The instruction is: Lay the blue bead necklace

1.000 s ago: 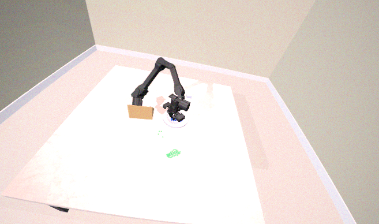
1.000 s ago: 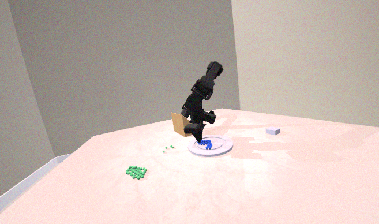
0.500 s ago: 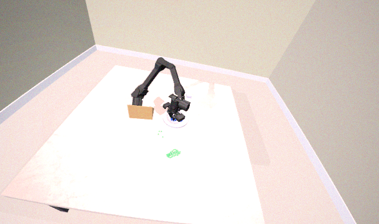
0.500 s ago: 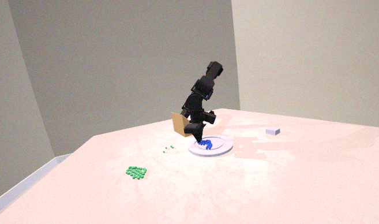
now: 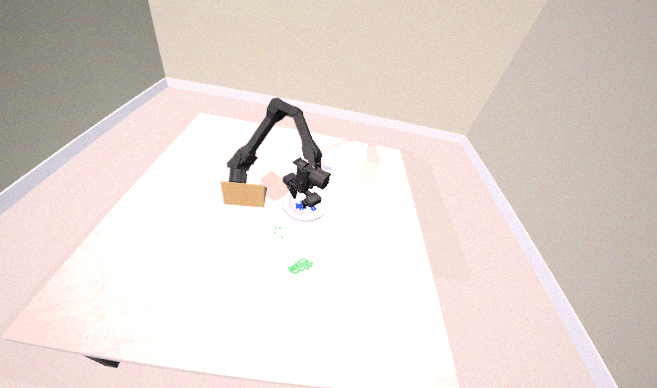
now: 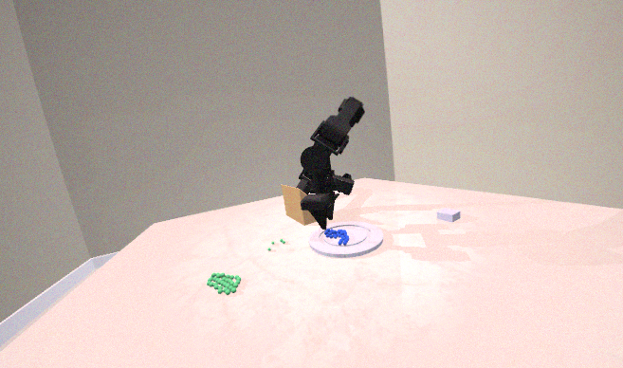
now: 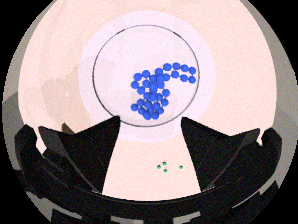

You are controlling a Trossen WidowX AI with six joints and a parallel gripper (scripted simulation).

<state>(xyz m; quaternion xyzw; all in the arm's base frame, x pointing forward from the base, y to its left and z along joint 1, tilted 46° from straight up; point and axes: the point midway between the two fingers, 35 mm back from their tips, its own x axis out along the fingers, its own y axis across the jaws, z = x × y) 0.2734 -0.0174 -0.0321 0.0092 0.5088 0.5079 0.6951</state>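
The blue bead necklace lies bunched in a heap on the round pale bead board, inside its ring groove, with one strand curving to the right. It also shows on the board in the exterior view and the top view. The board rests flat on the table. My gripper hangs just above the board's near edge, fingers open and apart, with nothing between them. In the exterior view the gripper stands over the heap's left end.
A tan upright card stands behind the board, beside the arm's base. A green bead heap and a few loose green beads lie to the front left. A small grey block sits far right.
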